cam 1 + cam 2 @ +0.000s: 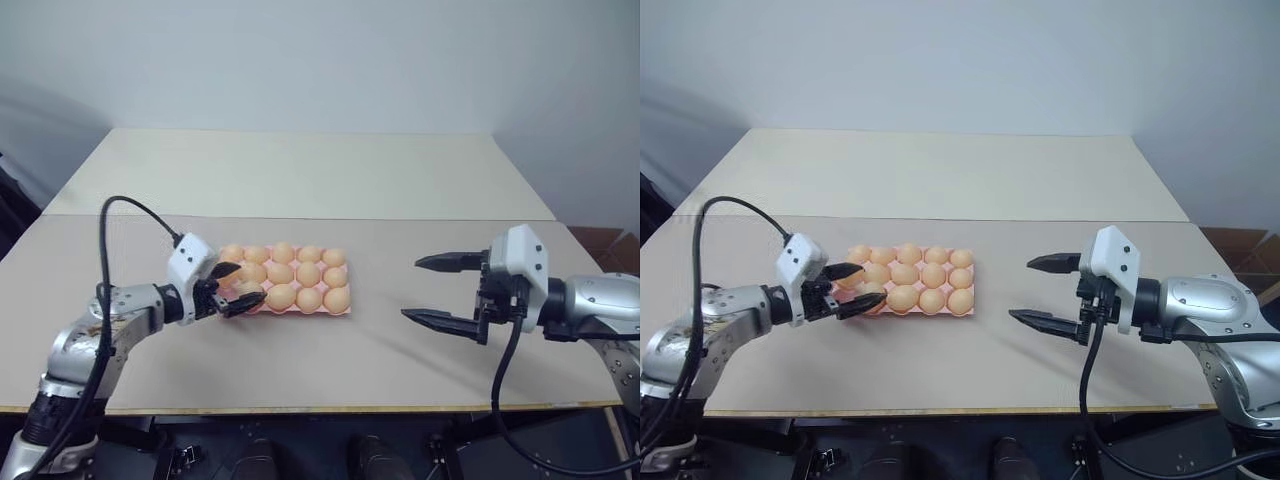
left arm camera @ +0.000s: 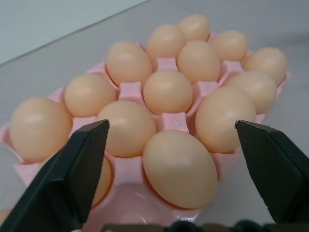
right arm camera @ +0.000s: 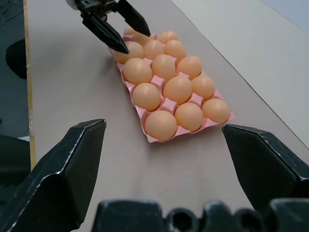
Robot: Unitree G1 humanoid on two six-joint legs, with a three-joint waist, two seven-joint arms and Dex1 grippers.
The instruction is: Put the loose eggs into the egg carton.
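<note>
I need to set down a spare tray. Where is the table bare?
The tan table is bare between the pink moulded egg carton and the open right gripper, along the near edge, and across the far half. It is crowded where the open left gripper straddles the carton's tan-orange eggs.

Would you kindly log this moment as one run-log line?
left gripper: open at carton's left end | right gripper: open, apart | tan-orange oval eggs: seated in cups | flat pink moulded egg carton: on beige table

The egg carton point(image 1: 908, 281) sits full of eggs point(image 1: 932, 276); left claw point(image 1: 856, 290) spread at its end, right claw point(image 1: 1042, 291) gaping apart.
</note>
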